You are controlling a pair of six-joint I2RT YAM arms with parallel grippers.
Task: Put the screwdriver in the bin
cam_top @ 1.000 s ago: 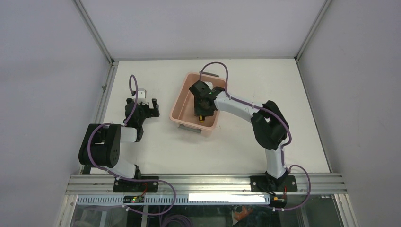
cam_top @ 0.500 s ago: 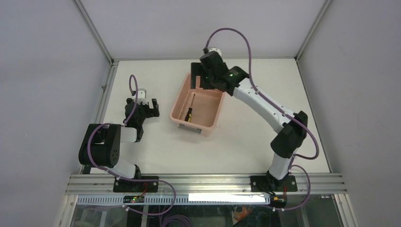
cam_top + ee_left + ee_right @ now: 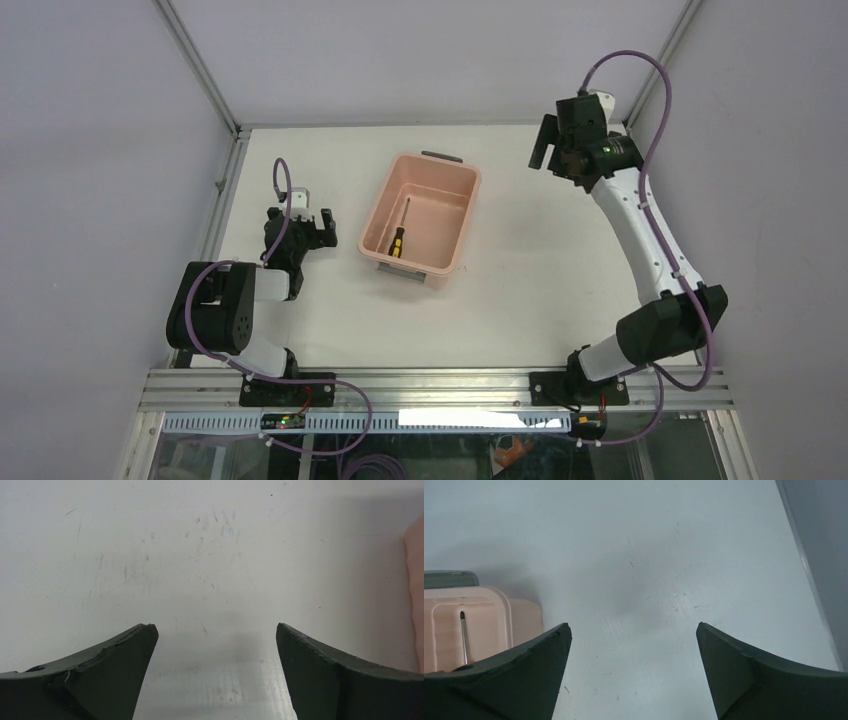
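Screwdriver (image 3: 400, 237) lies inside the bin (image 3: 437, 215), so both the right gripper (image 3: 633, 630), well aside, and the left gripper (image 3: 215, 630) stand spread wide, holding nothing.

Screwdriver (image 3: 462, 636) handle hidden behind the right tool (image 3: 633, 629)

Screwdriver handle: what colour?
Black and yellow. The screwdriver handle shows best in the top external view, inside the bin.
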